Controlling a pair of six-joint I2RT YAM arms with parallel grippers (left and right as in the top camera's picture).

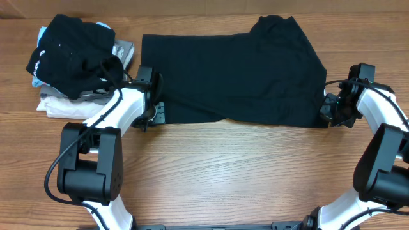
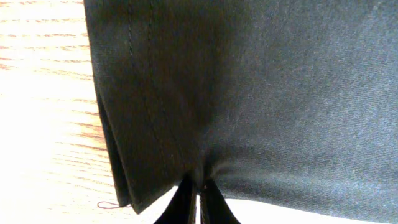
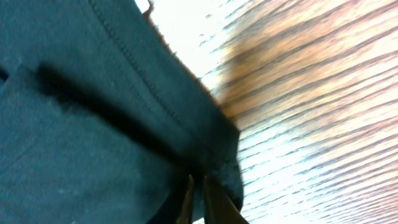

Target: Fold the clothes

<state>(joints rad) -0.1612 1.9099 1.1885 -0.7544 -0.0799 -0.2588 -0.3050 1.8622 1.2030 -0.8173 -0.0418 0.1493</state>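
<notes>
At far left, a pile [image 1: 70, 64] of clothes is seen: a crumpled black piece on top of white, grey and pale blue ones, loose and uneven in shape. It lies just beside the left arm, so it could be brushed and toppled if that arm is swung outward.

Just right of the pile, the left gripper [image 1: 155, 114] is set at the near left corner of the garment [image 1: 236, 70]. From the wrist, its jaws are seen pressed together on the hem [image 2: 140, 93], with only a thin bite of cloth taken. Two layers are shown at that corner, and one could be dropped when a lift is made.

The garment is spread flat across the far middle of the table [image 1: 243, 172]. It is a soft black knit, matte, with double stitching along the edge and a rumpled hump at its far right. That hump could be trapped as a crease inside the fold.

At the near right corner, the right gripper [image 1: 326, 110] is slightly open at the cloth edge. The wood is smooth and grained, so dragging is judged easy. A skewed fold would follow if the two corners were raised unevenly.
</notes>
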